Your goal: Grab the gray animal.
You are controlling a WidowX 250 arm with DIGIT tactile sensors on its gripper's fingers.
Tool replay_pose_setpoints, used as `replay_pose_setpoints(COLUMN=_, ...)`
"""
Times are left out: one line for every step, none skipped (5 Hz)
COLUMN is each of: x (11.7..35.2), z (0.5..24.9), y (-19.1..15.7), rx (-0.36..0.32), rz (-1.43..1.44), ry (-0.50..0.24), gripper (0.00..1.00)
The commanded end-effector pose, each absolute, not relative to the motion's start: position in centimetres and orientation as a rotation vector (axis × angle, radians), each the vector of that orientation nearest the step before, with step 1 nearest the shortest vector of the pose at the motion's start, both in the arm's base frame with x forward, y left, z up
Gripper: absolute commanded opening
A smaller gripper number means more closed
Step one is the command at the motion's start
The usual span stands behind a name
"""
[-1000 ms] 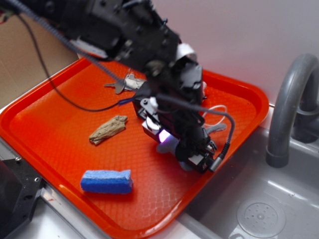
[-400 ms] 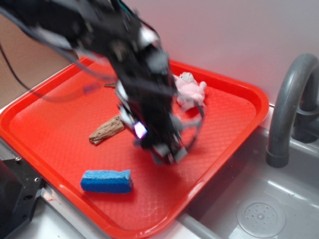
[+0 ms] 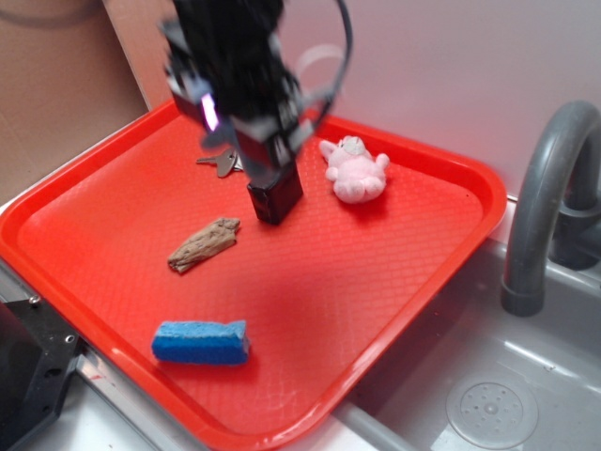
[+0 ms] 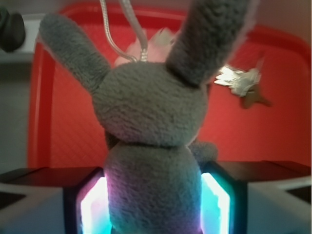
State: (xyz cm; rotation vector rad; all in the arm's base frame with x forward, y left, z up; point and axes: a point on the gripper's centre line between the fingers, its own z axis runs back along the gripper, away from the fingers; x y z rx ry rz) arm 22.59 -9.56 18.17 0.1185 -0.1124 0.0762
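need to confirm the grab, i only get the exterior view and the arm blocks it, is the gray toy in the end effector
Observer: Yes. The wrist view shows the soft gray long-eared plush animal pinched between the end effector fingers.
Operator: which part is held
Observer: The lower body. The head and both ears stick out past the fingers.
Operator: cord snagged?
Observer: The white cord loop runs from the top of the head out of frame, clear of the fingers.
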Motion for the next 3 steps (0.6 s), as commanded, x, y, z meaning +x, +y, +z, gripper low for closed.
replay_pose_setpoints(x=21.4, z=28.7, y=-6.0, rx=0.073, rz=0.08, ry=-0.183, gripper=0.0)
replay_pose_setpoints(x=21.6, z=30.0, y=-4.2, rx=0.132, rz=0.061, ry=-0.195, gripper=0.0)
replay_pose_setpoints(x=22.6, z=29.0, y=-3.6, rx=0.139, rz=0.022, ry=-0.123, gripper=0.0)
